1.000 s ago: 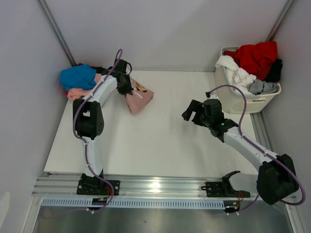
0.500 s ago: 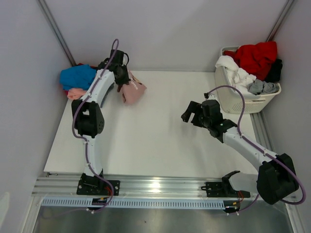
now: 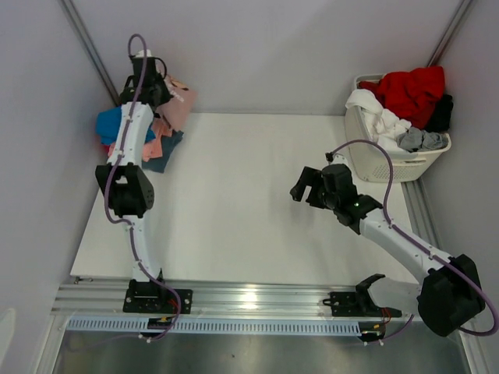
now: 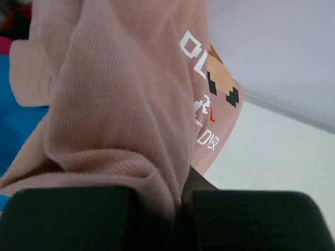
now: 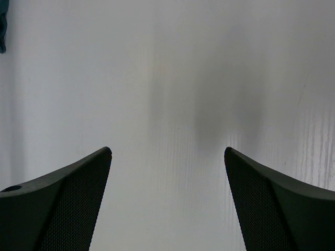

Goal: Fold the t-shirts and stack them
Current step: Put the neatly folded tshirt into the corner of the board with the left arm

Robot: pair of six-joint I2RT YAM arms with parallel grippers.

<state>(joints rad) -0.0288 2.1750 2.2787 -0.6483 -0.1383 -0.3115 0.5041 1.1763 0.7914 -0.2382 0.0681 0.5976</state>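
My left pincer (image 3: 153,84) is clamped on the dusty-pink t-shirt (image 4: 120,94) — ribbed cloth bunched in hanging folds, with white blocky lettering and a small orange-and-black pixel figure — held above the blue and salmon t-shirts (image 3: 125,128) piled at the far left corner of the table (image 3: 249,202). My right pincer (image 5: 167,154) hangs wide open, gripping nothing.

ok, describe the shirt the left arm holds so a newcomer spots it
Far left corner of the table, above the pile of shirts. The pink shirt hangs there from the jaws of the left arm. Unlike the blue and salmon ones below, it shows blocky white lettering and an orange pixel figure.
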